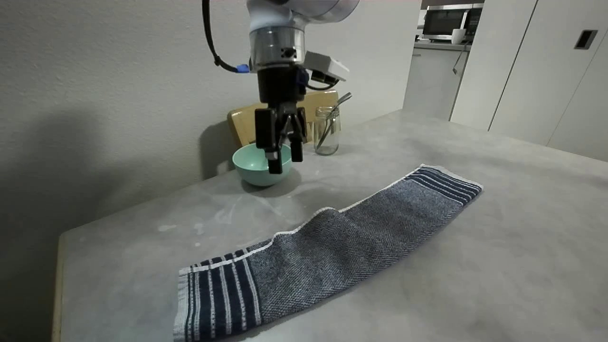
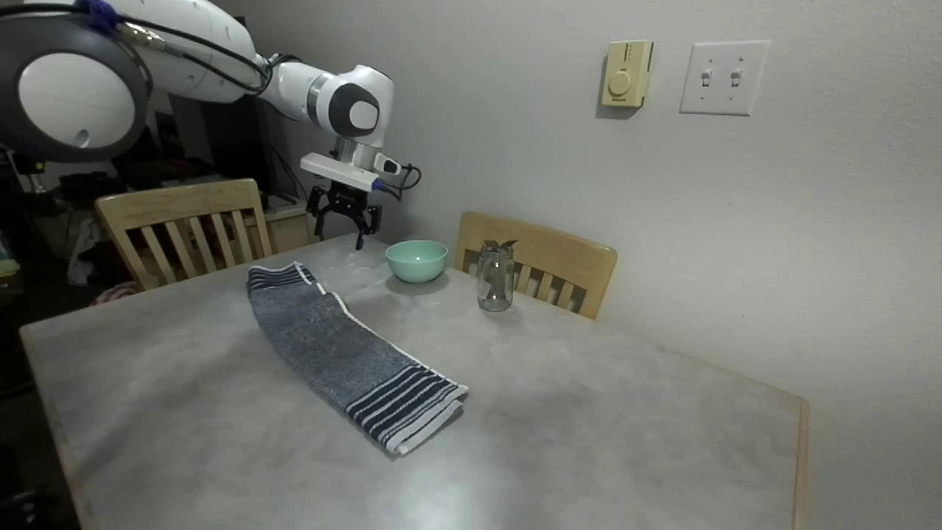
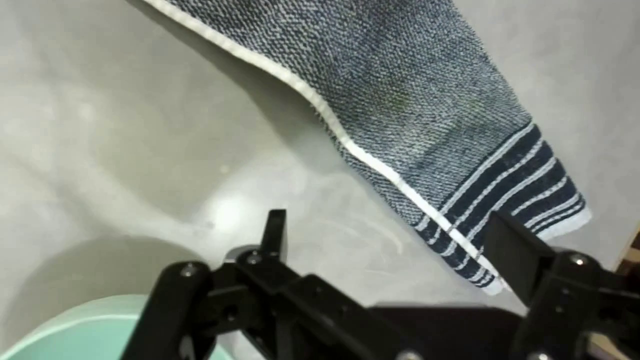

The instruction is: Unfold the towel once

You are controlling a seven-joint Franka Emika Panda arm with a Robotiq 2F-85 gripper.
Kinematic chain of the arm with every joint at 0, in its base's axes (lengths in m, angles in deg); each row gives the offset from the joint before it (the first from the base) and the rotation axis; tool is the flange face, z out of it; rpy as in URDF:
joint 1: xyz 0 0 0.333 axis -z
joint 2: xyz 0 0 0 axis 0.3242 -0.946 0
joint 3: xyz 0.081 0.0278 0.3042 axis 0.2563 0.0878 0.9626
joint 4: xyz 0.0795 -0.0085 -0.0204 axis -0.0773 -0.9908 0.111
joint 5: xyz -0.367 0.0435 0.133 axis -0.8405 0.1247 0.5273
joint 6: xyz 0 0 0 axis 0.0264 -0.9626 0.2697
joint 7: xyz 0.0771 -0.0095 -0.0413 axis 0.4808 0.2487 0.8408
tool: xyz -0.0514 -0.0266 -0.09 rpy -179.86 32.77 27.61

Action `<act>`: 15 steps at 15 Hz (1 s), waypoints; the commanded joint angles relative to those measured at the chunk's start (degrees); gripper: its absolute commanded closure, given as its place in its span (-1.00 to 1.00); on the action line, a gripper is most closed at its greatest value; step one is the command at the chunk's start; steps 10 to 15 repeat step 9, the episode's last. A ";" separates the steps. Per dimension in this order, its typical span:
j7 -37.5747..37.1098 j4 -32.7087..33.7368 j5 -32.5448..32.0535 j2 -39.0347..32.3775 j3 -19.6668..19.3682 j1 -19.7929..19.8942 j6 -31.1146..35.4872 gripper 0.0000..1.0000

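Towel [image 2: 324, 331]: nubby blu-gry, long strip, striped ends. Gripper [image 2: 340, 241] spread; rnd smooth bowl [image 2: 417, 262] nr.

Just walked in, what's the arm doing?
The robot arm is meant to unfold the blue-grey towel once. Its open hand holds nothing, raised above the table near the teal bowl. The towel lies in a long strip, folded lengthwise, its layers slightly offset. I can't tell if that one unfold is done.
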 commanded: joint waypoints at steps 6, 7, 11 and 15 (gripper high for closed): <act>-8.60 -6.83 -5.78 5.98 -5.27 -1.69 2.54 -1.00; -8.92 -7.77 -5.81 6.64 -5.49 -1.69 2.69 -1.00; -9.09 -8.96 -5.82 7.47 -5.63 -1.69 2.85 -1.00; -9.09 -8.96 -5.82 7.47 -5.63 -1.69 2.85 -1.00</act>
